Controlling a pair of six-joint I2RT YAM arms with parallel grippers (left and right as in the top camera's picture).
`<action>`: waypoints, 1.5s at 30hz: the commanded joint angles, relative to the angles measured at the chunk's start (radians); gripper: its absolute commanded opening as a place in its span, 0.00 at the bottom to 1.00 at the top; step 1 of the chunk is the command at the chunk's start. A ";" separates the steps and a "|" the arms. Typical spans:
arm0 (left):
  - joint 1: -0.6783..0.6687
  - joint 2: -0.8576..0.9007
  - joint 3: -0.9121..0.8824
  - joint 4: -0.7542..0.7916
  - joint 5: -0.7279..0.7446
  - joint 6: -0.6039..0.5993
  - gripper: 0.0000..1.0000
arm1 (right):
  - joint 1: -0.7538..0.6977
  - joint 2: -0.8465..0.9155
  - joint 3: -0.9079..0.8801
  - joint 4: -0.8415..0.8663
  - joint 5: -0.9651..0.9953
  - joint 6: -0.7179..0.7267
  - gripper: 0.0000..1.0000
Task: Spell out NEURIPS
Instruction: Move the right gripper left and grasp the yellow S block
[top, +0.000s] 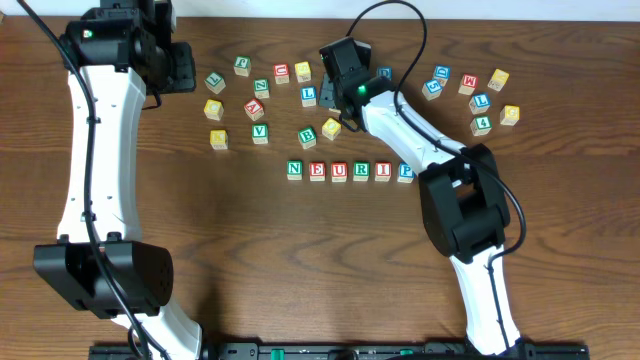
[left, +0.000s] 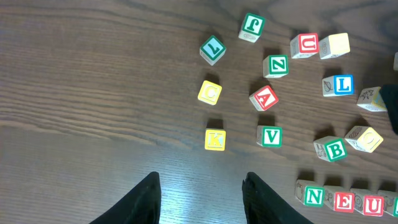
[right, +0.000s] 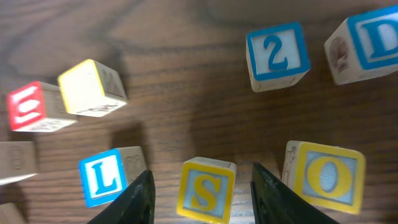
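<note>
Six cubes stand in a row mid-table: green N (top: 294, 170), red E (top: 317, 171), red U (top: 339, 171), green R (top: 361, 170), red I (top: 383, 170), blue P (top: 405, 171). Behind the row, my right gripper (top: 333, 100) is low over the loose cubes. In the right wrist view it (right: 201, 171) is open, its fingers on either side of a yellow S cube (right: 205, 191) with a gap on each side. My left gripper (left: 201, 176) is open over bare wood at the far left, holding nothing. The row's N (left: 314, 196) shows at its right.
Close to the S cube are a blue L (right: 99, 177), a yellow O (right: 326, 177), a blue 2 (right: 277, 56) and a blue D (right: 367, 43). More loose cubes lie at the back left (top: 240, 100) and back right (top: 480, 100).
</note>
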 joint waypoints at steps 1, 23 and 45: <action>-0.003 0.000 0.015 0.000 -0.008 -0.001 0.43 | -0.003 0.028 0.007 0.001 0.023 0.011 0.43; -0.003 0.000 0.015 0.000 -0.008 -0.001 0.43 | -0.006 0.055 0.005 0.003 -0.019 0.010 0.30; -0.003 0.000 0.015 0.000 -0.008 -0.001 0.42 | -0.014 -0.006 0.030 -0.077 -0.062 -0.218 0.26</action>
